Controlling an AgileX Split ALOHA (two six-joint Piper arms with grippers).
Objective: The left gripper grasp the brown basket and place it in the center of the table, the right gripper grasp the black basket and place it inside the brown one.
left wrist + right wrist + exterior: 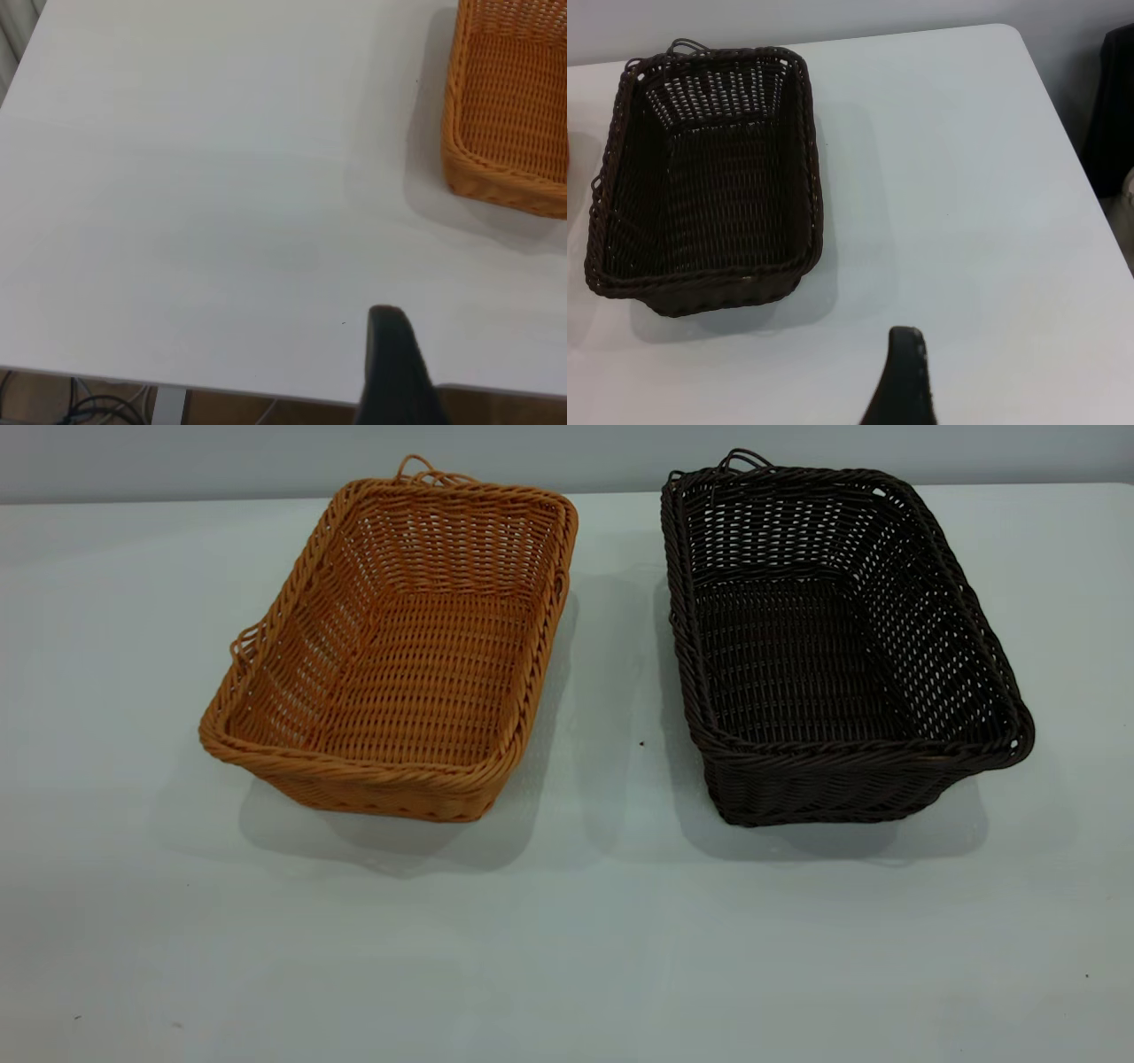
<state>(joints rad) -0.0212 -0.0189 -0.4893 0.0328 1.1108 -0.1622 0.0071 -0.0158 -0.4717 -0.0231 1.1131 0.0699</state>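
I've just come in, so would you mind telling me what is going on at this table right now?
Nothing is being handled yet. An orange-tan woven wicker basket and a dark brown-black woven wicker basket sit side by side, apart and empty, on the white tabletop. The left arm's tool sits near the table edge, off to one side of the orange-tan basket, and the right arm's tool sits off to one side of the dark basket. Neither touches a basket, so the stacking has not started.

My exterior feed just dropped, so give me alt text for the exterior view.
Two empty wicker baskets sit side by side, apart, on the white table: the brown basket at left, the black basket at right, each with its long side running away from the camera. No arm or gripper shows in this view.
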